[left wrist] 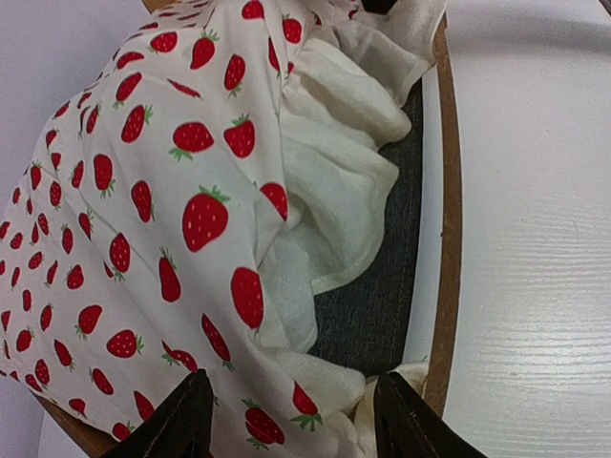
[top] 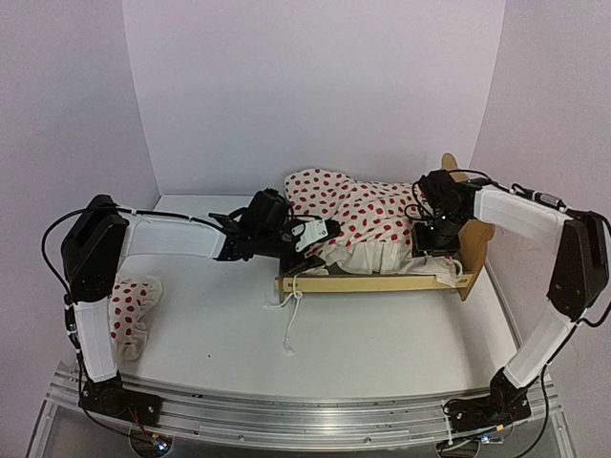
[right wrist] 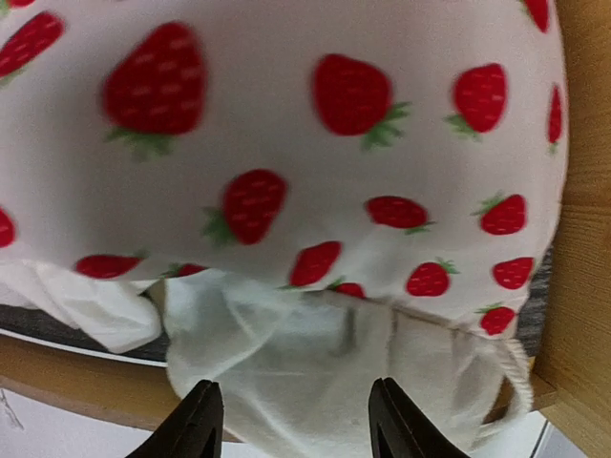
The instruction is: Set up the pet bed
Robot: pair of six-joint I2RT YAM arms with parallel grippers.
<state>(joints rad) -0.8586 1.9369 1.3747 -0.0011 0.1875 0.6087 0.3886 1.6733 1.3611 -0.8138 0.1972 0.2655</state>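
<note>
The pet bed (top: 382,283), a light plywood frame with a headboard at the right (top: 474,250), stands on the table. A cream strawberry-print ruffled cloth (top: 358,218) lies bunched over it. In the left wrist view the cloth (left wrist: 143,191) covers most of the dark grey mattress pad (left wrist: 382,296) inside the frame's rail (left wrist: 447,239). My left gripper (left wrist: 291,420) is open just above the cloth at the footboard end. My right gripper (right wrist: 294,425) is open above the cloth's ruffle (right wrist: 315,372) beside the headboard (right wrist: 582,286).
A small strawberry-print pillow (top: 134,310) lies at the table's left, by the left arm's base. A white cord (top: 291,320) trails from the bed's front rail onto the table. White walls close in the back and sides.
</note>
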